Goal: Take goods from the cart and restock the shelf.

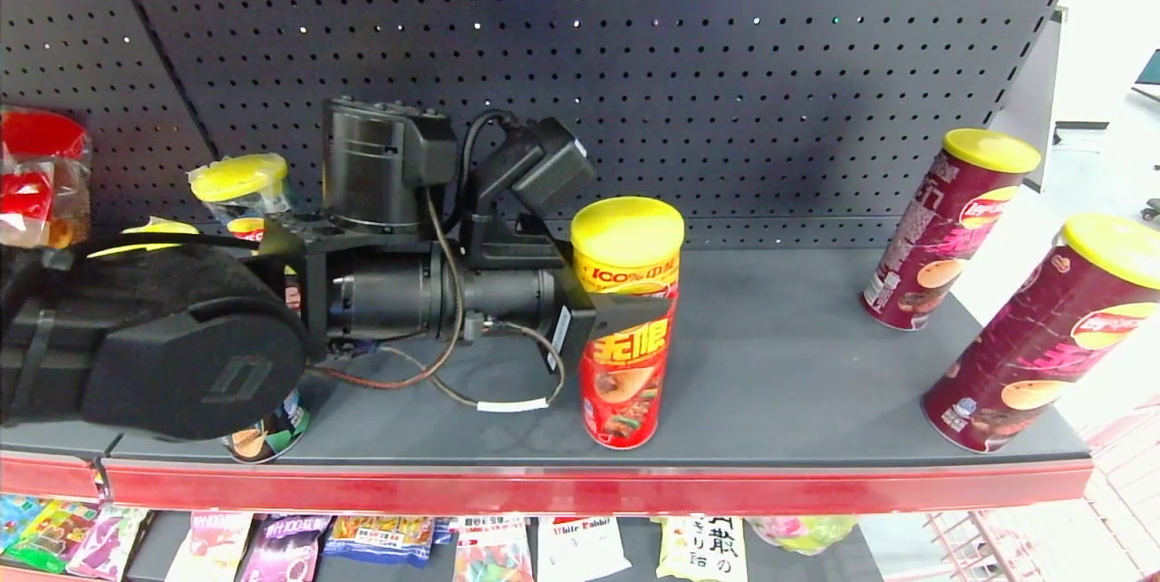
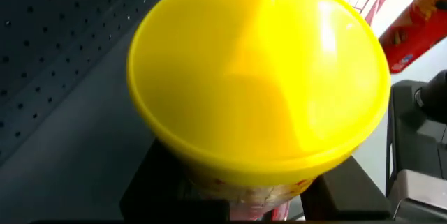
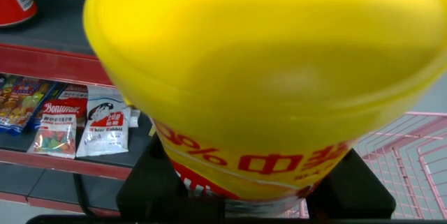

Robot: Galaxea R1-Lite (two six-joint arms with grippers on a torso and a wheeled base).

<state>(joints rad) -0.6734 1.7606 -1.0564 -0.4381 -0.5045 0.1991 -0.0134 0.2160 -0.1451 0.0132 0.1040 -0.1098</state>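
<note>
A red chip can with a yellow lid (image 1: 625,247) stands upright near the front edge of the dark shelf (image 1: 779,383), in the middle. My left gripper (image 1: 625,328) reaches in from the left and is shut on this can around its middle. In the left wrist view the yellow lid (image 2: 258,77) sits between the black fingers (image 2: 150,189). My right gripper (image 3: 255,196) is shut on a second can (image 3: 265,63), yellow-lidded with red print, held out in front of the shelf's red edge (image 3: 49,63).
Two maroon cans with yellow lids (image 1: 952,228) (image 1: 1042,337) stand at the shelf's right end. More yellow-lidded cans (image 1: 240,188) and a red packet (image 1: 36,174) crowd the left, behind my arm. Candy bags (image 1: 580,550) fill the lower shelf. The pink wire cart (image 1: 1124,491) is at the lower right.
</note>
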